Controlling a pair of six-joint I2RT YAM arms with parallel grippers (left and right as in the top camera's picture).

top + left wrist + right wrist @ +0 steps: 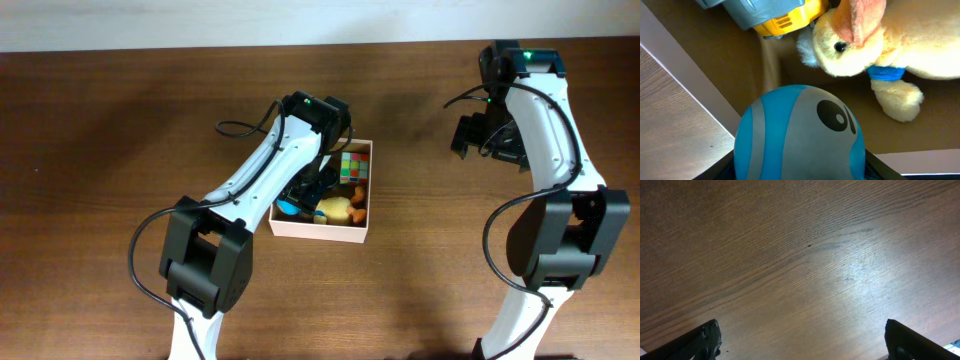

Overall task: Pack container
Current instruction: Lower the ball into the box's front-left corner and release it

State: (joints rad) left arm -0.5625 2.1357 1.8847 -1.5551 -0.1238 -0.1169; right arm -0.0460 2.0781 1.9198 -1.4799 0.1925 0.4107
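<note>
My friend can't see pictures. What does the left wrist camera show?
A blue and grey ball-like toy fills the front, inside the container. Behind it lie a yellow plush animal with a blue collar and a grey and yellow toy.

Overhead, the left arm (270, 160) covers the container's (340, 232) left half. At the left wrist, a blue-grey ball (800, 135) runs off the bottom edge, hiding most of the jaws; the plush (875, 45) is cropped on the right.

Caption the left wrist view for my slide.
Left gripper around a blue-and-grey ball inside the container, beside a yellow plush toy.
</note>
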